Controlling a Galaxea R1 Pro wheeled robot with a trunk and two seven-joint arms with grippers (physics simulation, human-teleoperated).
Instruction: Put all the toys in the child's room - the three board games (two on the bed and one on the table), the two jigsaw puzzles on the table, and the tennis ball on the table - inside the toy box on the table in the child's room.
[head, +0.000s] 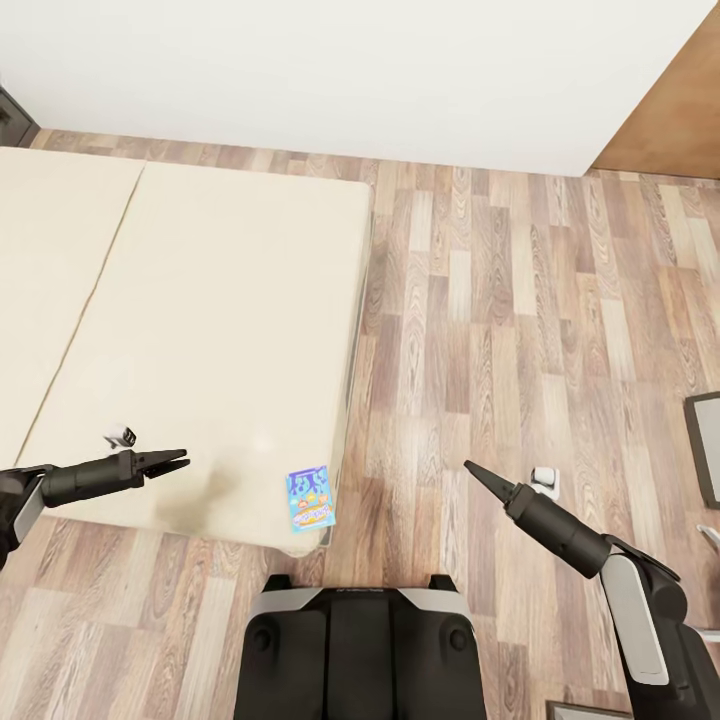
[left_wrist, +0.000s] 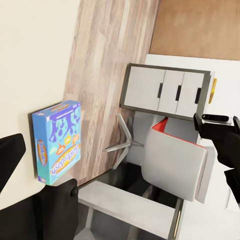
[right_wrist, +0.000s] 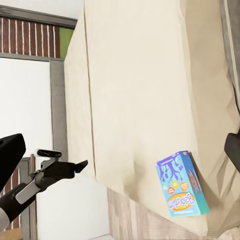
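A small blue board game (head: 310, 498) lies flat on the bed (head: 200, 300), at the near right corner of the beige mattress. It shows again as a blue box (left_wrist: 57, 141) in the left wrist view and as a blue box (right_wrist: 182, 184) in the right wrist view. My left gripper (head: 183, 460) hovers low over the bed's near edge, to the left of the box, open and holding nothing. My right gripper (head: 470, 466) hangs over the wood floor to the right of the bed, open and empty, pointing toward the box.
A white wall (head: 350, 70) runs behind the bed. Wood-plank floor (head: 520, 330) stretches to the right. A grey object (head: 705, 445) sits at the right edge. A white-grey drawer unit (left_wrist: 165, 92) and a white chair (left_wrist: 175, 165) stand beyond the bed's corner.
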